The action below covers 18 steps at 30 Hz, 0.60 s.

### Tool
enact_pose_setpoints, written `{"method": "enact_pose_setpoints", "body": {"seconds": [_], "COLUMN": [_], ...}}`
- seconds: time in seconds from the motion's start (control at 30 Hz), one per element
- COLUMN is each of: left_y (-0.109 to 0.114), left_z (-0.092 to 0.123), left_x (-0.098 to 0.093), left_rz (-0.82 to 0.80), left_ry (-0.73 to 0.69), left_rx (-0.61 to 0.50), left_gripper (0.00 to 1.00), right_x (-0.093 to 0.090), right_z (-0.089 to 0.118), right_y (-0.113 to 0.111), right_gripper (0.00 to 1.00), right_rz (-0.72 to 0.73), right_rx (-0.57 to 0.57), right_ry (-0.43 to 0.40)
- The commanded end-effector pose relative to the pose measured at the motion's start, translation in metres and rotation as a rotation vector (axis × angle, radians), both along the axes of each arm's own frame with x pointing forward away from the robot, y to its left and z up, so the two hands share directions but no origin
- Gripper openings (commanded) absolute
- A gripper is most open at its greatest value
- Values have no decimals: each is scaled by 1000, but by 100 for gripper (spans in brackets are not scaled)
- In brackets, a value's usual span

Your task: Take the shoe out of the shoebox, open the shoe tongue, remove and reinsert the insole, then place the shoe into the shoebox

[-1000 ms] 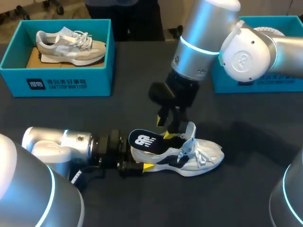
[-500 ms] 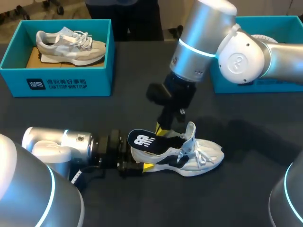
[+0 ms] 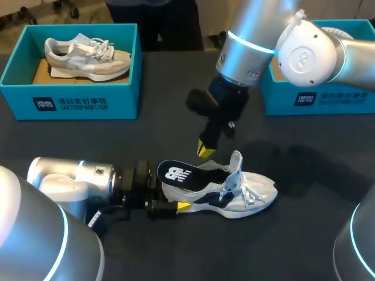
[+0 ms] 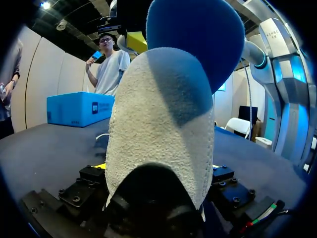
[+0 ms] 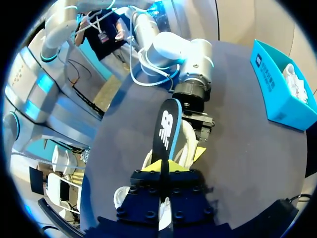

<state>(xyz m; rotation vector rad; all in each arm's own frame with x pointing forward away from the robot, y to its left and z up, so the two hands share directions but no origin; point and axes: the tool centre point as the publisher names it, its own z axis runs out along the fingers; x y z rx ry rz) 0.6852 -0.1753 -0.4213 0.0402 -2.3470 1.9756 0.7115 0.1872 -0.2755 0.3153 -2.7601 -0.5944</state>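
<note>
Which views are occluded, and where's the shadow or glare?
Head view: soft shadow on the table beside the shoe; highlights on the right arm. Left wrist view: the shoe's heel blocks nearly everything ahead. Right wrist view: unobstructed, insole ahead of the right claw.

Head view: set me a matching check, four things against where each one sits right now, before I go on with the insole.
1 white shoe
2 black insole
3 grey shoe
4 right gripper

A inside the teal box
B in the air over the white shoe
C lying on the table, heel in the left gripper
D sticking out of the white shoe's heel end

Pairs: 1-C, 2-D, 3-A, 4-B.
</note>
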Motion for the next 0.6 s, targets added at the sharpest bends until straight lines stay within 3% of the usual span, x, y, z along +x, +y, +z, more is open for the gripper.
{"method": "enact_pose_setpoints", "body": {"seconds": [0.03,0.07,0.13,0.23,0.6], "left_y": [-1,-1,-1,-1,-1], "left_z": [0,0,0,0,0], "left_x": [0,0,0,0,0], "left_rz": [1,1,1,1,1], "left_ry": [0,0,0,0,0], "left_rx": [0,0,0,0,0], "left_gripper": [0,0,0,0,0], "right_x": [-4,-5,-9,-16,-19], "right_z": [10,10,9,5,-27], "right_y": [4,6,8,11,19], "right_gripper": [0,2,19,29,30], "right_rz": [-12,-15,-18,-24,-70], "right_rx": [-14,-17,-33,-42,-45], "right_ry": [-26,-30,-37,-47,-38]}}
